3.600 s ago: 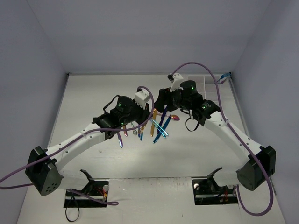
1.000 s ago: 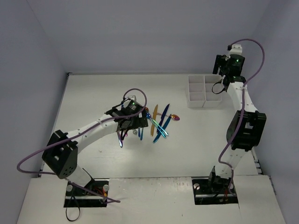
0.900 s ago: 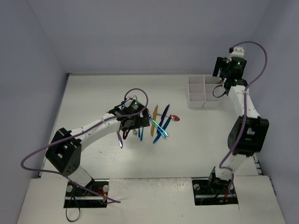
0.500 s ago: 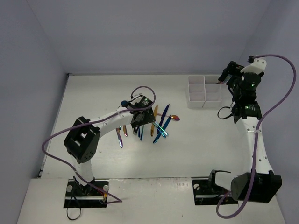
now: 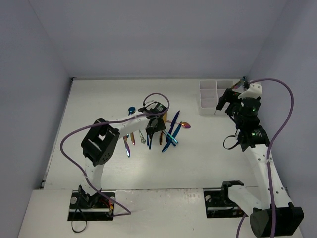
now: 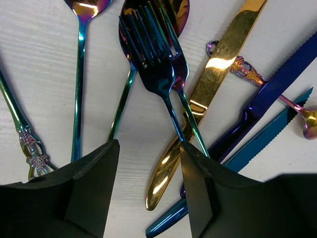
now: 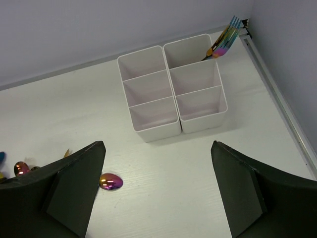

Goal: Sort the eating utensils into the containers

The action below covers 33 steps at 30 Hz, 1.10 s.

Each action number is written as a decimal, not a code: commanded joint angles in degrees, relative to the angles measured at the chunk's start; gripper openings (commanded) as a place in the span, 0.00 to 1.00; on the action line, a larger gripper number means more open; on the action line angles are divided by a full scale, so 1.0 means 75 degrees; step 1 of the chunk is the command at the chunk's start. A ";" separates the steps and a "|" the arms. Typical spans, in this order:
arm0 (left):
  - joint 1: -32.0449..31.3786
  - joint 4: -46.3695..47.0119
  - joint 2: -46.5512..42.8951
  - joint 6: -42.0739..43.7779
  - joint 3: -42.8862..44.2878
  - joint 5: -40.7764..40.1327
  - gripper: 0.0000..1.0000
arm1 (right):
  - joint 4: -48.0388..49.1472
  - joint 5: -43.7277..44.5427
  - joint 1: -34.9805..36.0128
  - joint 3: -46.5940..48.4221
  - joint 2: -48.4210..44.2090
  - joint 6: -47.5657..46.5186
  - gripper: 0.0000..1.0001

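L gripper [image 6: 148, 158] points down over utensils [image 5: 168, 130], jaws half-wide. Gold knife handle runs between them, dark blue fork handle at the right finger's tip. White tray [image 7: 169, 74] sits on surface [image 7: 208, 163] ahead of R gripper [image 7: 157, 166]. Iridescent fork [image 7: 224, 39] leans in its far-right compartment. R arm raised, tilted down, jaws wide, holding nothing.
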 commanded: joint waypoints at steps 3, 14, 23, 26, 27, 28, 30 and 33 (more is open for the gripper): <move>0.0017 0.0172 -0.0220 -0.0206 0.0402 -0.0285 0.48 | 0.0099 0.0214 0.0275 -0.0146 -0.0440 -0.0189 0.86; 0.0098 0.0172 0.0236 -0.0428 0.0492 -0.0345 0.43 | -0.0086 0.0365 0.0591 -0.0234 -0.0575 -0.0347 0.86; 0.0192 0.0276 0.0219 -0.0565 0.0406 -0.0219 0.42 | -0.0086 0.0458 0.0706 -0.0344 -0.0649 -0.0480 0.86; 0.0184 0.0305 -0.0090 -0.0568 0.0332 -0.0220 0.43 | -0.0086 0.0459 0.0727 -0.0348 -0.0662 -0.0509 0.86; 0.0185 0.0313 -0.0248 -0.0563 0.0315 -0.0248 0.42 | -0.0086 0.0453 0.0736 -0.0344 -0.0662 -0.0522 0.86; 0.0189 0.0322 -0.0364 -0.0550 0.0312 -0.0280 0.42 | -0.0086 0.0447 0.0749 -0.0338 -0.0662 -0.0528 0.86; 0.0189 0.0377 -0.0474 -0.0502 0.0335 -0.0329 0.43 | -0.0086 0.0441 0.0771 -0.0330 -0.0662 -0.0540 0.87; 0.0190 0.0421 -0.0549 -0.0432 0.0410 -0.0390 0.43 | -0.0086 0.0255 0.0822 -0.0312 -0.0640 -0.0571 0.86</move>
